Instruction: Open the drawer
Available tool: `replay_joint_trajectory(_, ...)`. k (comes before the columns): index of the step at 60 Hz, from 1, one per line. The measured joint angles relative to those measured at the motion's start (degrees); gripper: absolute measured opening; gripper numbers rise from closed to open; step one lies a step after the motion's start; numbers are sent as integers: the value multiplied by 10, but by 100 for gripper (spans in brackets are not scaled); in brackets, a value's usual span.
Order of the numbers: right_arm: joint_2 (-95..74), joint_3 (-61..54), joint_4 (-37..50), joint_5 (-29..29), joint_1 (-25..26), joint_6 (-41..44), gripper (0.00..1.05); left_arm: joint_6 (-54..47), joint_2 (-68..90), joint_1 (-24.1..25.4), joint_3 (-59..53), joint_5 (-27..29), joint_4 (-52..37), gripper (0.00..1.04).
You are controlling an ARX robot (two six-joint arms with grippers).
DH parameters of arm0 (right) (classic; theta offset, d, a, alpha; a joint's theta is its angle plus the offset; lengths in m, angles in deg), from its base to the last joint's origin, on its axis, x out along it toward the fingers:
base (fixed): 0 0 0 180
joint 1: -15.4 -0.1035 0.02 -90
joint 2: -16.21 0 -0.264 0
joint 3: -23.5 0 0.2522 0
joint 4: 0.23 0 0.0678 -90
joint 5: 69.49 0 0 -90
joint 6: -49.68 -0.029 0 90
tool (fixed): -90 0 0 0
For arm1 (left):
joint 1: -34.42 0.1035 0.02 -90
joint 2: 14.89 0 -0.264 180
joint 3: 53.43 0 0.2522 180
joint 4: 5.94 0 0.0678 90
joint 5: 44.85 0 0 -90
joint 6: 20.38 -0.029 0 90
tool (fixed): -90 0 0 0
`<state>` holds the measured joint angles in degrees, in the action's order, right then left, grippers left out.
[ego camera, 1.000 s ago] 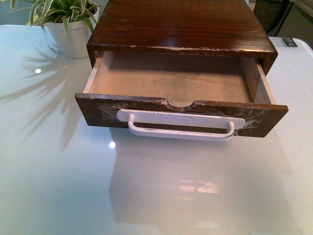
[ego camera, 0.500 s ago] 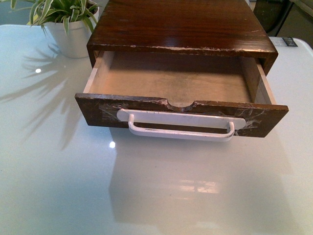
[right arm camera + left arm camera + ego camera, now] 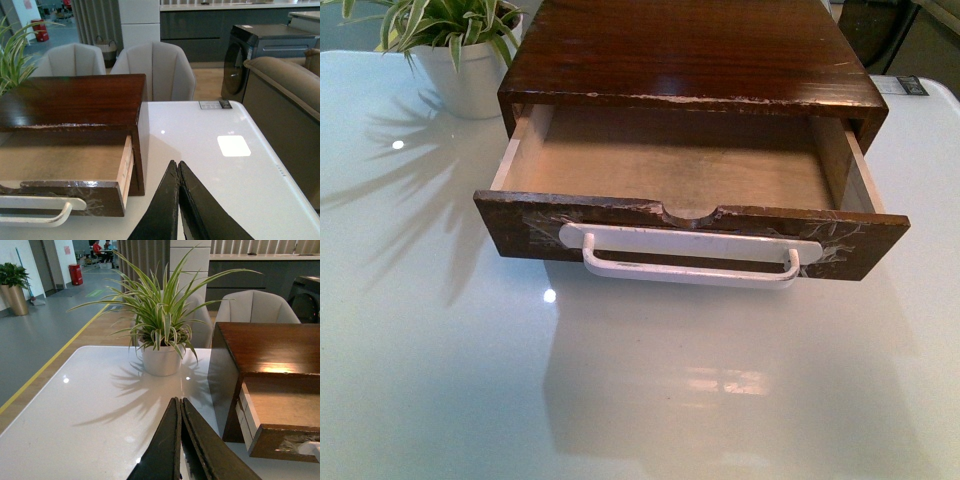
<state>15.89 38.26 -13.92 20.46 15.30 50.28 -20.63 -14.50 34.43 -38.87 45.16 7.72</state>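
- Nothing has budged since the earlier shots: the drawer (image 3: 680, 180) sits pulled well out of its cabinet (image 3: 690, 50), pale inside empty, so the job looks done.
- Both arms hang back off to the sides (probably finished). Left gripper (image 3: 181, 440) and right gripper (image 3: 178, 200) are each pinched closed on nothing.
- Count: one drawer, one white bar handle (image 3: 690, 262) taped on, one potted spider plant (image 3: 455, 40) on the table (image 3: 640, 400).
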Motion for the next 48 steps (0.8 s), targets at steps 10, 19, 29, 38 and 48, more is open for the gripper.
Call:
replay_joint_trajectory(10, 0, 0, 0, 0, 0, 0, 16, 1, 0, 0, 0, 0, 0, 22)
replay_joint_trajectory(19, 0, 0, 0, 0, 0, 0, 50, 1, 0, 0, 0, 0, 0, 56)
replay_joint_trajectory(29, 0, 0, 0, 0, 0, 0, 79, 1, 0, 0, 0, 0, 0, 85)
replay_joint_trajectory(38, 0, 0, 0, 0, 0, 0, 96, 1, 0, 0, 0, 0, 0, 96)
replay_joint_trajectory(48, 0, 0, 0, 0, 0, 0, 96, 1, 0, 0, 0, 0, 0, 96)
